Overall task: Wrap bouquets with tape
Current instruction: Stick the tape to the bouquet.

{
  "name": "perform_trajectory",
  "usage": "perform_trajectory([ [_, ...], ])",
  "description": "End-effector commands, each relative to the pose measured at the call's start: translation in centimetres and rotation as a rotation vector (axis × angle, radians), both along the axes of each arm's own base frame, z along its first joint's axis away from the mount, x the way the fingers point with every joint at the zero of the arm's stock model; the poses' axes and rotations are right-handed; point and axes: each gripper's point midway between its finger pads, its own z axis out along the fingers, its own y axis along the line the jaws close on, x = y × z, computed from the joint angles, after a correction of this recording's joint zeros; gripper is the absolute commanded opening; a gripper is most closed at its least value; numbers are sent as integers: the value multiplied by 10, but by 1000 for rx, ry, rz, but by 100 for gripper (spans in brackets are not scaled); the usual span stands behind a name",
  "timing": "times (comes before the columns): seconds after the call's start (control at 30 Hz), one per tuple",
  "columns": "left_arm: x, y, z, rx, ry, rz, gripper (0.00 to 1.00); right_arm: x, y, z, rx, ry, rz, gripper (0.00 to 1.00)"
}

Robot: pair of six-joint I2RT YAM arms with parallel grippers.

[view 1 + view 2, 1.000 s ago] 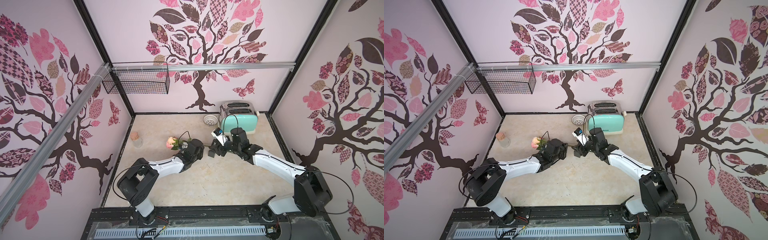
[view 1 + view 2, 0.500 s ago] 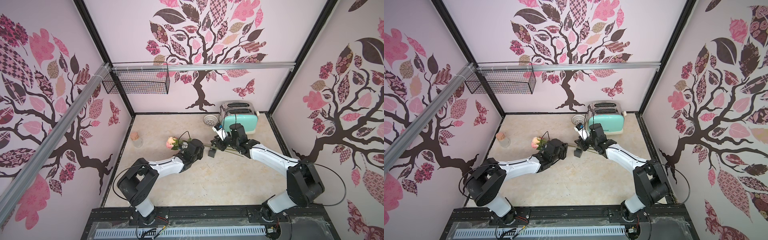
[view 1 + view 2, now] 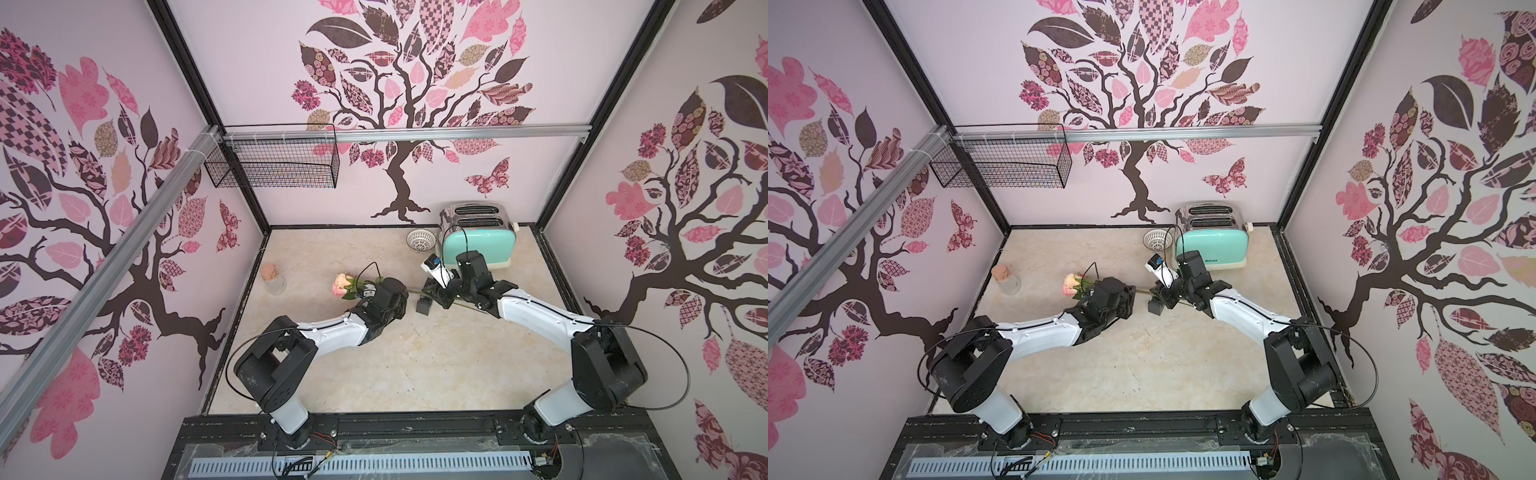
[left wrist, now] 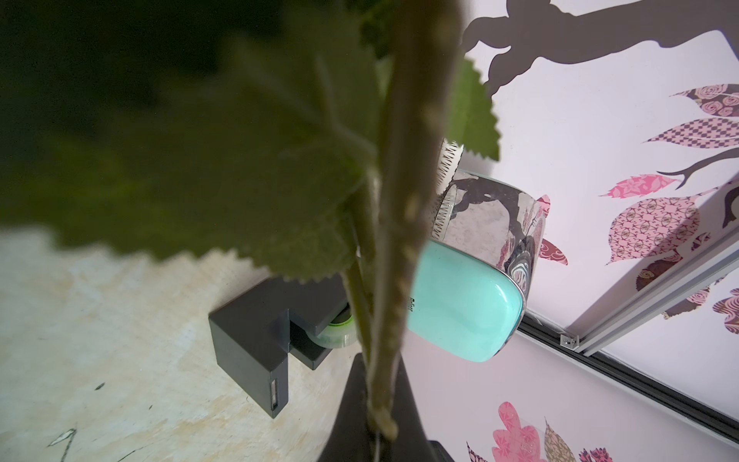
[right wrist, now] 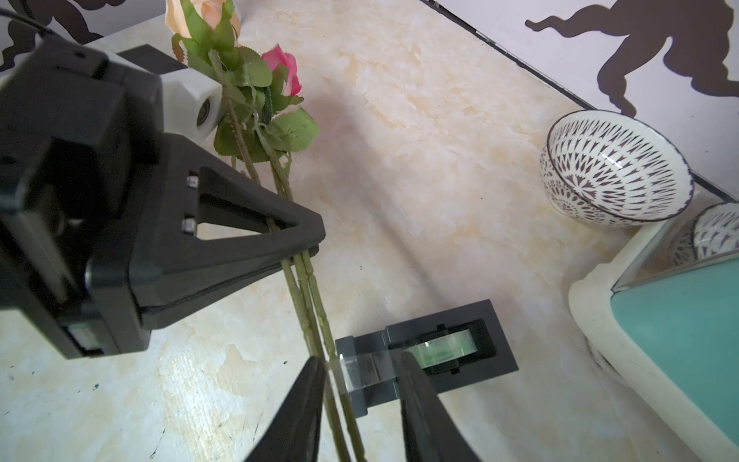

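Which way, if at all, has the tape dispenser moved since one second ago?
No. In a top view the tape dispenser keeps the same gap from the toaster as before.

Mint toaster (image 3: 478, 245) standing at the back of the table (image 3: 415, 365), patterned bowl (image 3: 420, 241) sitting just beside it, corked jar (image 3: 274, 281) standing apart, wire basket (image 3: 274, 170) hanging above

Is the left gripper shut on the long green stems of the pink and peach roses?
Yes: in the right wrist view the left gripper has its black jaws pinched together on the long green stems.
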Motion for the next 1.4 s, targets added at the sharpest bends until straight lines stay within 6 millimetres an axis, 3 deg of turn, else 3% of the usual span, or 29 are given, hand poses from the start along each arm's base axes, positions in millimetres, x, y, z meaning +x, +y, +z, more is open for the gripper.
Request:
perform_trajectory([
  [0.0,8,-4,21,-27,-53,-1,0,-7,1,-19,-36,39,31,35],
  [0.43,9,-3,22,-34,-54,1,0,-12,8,-30,-86,47,70,35],
  [1.37,16,-4,19,-44,-51,-4,0,5,6,-39,-208,-80,46,29],
])
